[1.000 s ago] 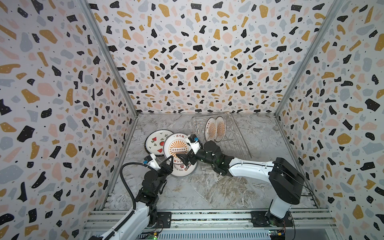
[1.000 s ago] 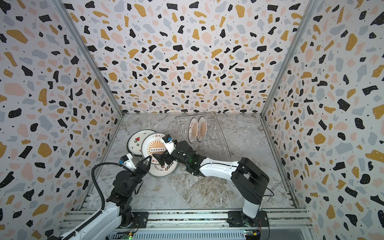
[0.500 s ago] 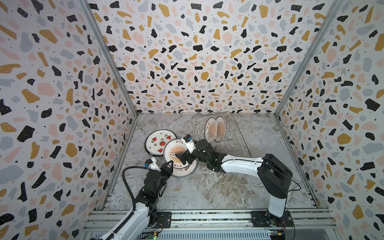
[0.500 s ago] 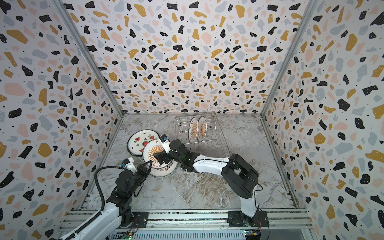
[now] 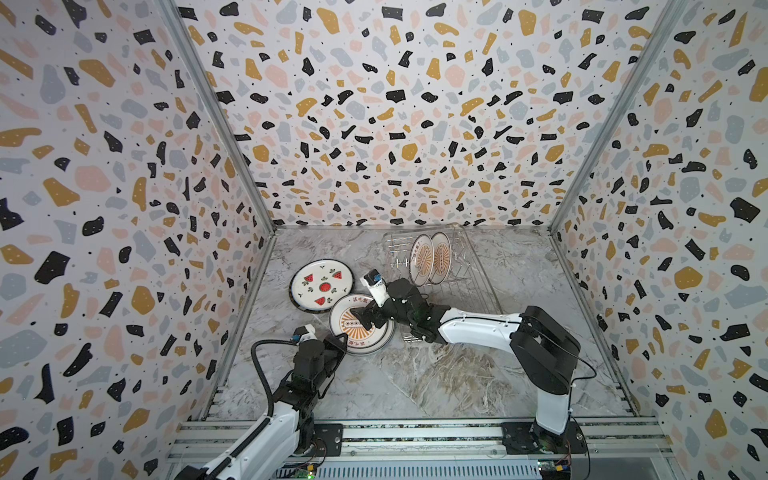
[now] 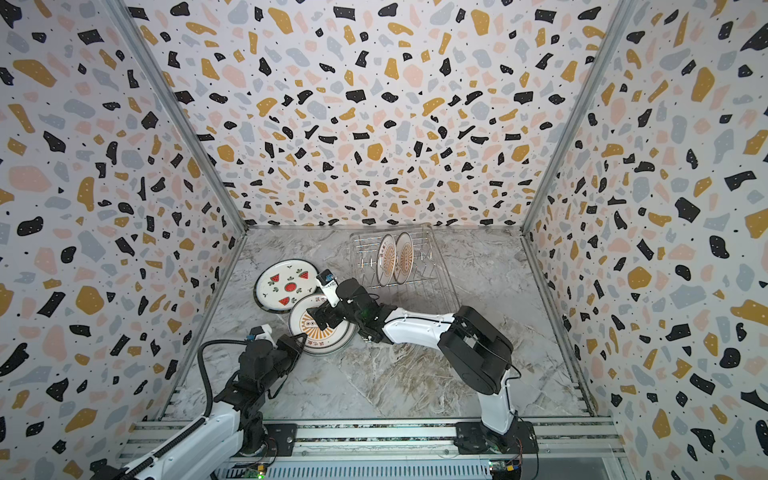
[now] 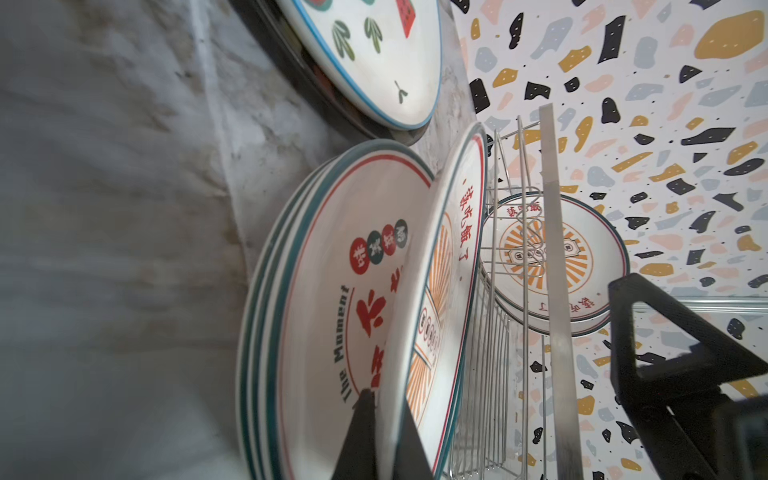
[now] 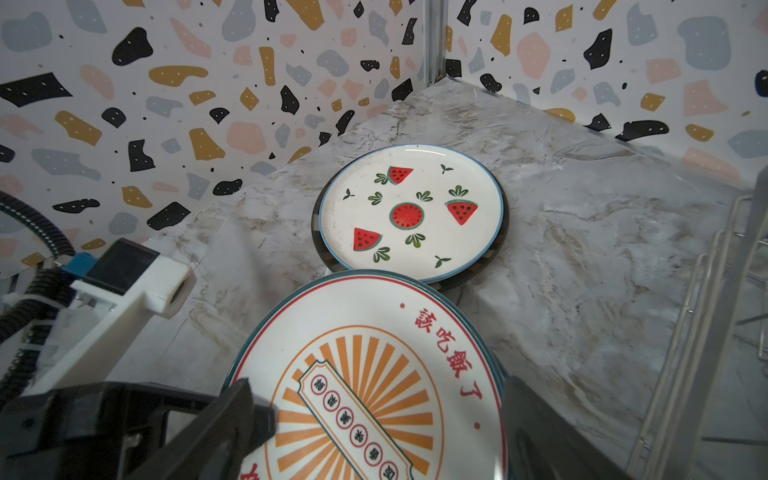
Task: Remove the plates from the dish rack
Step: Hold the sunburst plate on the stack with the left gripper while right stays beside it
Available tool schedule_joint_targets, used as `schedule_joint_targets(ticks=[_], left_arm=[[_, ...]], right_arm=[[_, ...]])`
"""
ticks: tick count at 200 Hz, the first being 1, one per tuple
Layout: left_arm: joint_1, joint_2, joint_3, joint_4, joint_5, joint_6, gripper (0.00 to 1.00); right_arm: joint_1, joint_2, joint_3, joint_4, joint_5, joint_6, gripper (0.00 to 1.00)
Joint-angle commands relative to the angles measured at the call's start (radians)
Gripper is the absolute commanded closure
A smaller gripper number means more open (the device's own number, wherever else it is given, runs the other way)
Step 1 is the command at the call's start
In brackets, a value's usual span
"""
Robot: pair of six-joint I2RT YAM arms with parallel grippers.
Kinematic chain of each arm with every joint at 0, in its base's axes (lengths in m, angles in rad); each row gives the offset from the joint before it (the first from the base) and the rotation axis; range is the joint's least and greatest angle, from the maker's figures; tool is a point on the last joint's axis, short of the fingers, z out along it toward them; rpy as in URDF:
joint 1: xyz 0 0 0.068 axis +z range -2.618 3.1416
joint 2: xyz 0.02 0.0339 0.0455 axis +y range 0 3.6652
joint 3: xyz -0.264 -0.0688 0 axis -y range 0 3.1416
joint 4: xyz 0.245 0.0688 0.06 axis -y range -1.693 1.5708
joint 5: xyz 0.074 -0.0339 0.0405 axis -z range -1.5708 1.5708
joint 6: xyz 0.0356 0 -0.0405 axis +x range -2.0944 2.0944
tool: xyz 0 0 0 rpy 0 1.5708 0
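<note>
The dish rack (image 5: pixel 465 286) (image 6: pixel 424 286) stands at the back with two sunburst plates upright in it (image 5: pixel 422 259) (image 5: pixel 441 257). To its left a stack of plates (image 5: pixel 376 345) (image 7: pixel 324 299) lies on the table. The top sunburst plate (image 5: pixel 353 332) (image 7: pixel 455 249) (image 8: pixel 374 332) tilts up off the stack. My left gripper (image 5: pixel 340 341) (image 6: pixel 300 340) (image 7: pixel 388 411) is shut on this plate's near rim. My right gripper (image 5: pixel 362 318) (image 6: pixel 322 318) (image 8: pixel 378 415) hangs open just over the plate's centre, one finger (image 8: pixel 237 399) at each side. The watermelon plate (image 5: pixel 322 284) (image 8: pixel 411 212) lies flat behind the stack.
The watermelon plate rests on a darker plate (image 8: pixel 500 245). Patterned walls close in the marble table (image 5: pixel 457 374) on three sides, with a corner post (image 8: pixel 434 41) near the watermelon plate. The rack's wire side (image 8: pixel 702 332) (image 7: pixel 498 332) is close beside the stack.
The right arm has lowered, and the sunburst plate has come down toward the stack, uncovering more of the watermelon plate. The left gripper has drawn slightly toward the front, still shut.
</note>
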Motion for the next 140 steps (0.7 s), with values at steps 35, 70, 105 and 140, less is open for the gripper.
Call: schedule_joint_targets(ticks=[35, 70, 105, 140], left_arm=[[0.003, -0.01, 0.012, 0.018, -0.006, -0.011, 0.99], [0.003, -0.004, 0.021, 0.012, -0.008, -0.006, 0.93], [0.003, 0.007, 0.023, 0.012, -0.018, -0.003, 0.89], [0.002, -0.005, 0.023, 0.005, -0.037, -0.002, 0.69]], right_arm=[[0.002, -0.004, 0.027, -0.011, 0.011, -0.011, 0.06], [0.003, -0.005, 0.022, -0.009, 0.011, -0.008, 0.07], [0.002, -0.017, 0.01, -0.004, 0.014, -0.007, 0.07], [0.002, -0.029, -0.005, 0.006, 0.019, -0.008, 0.07]])
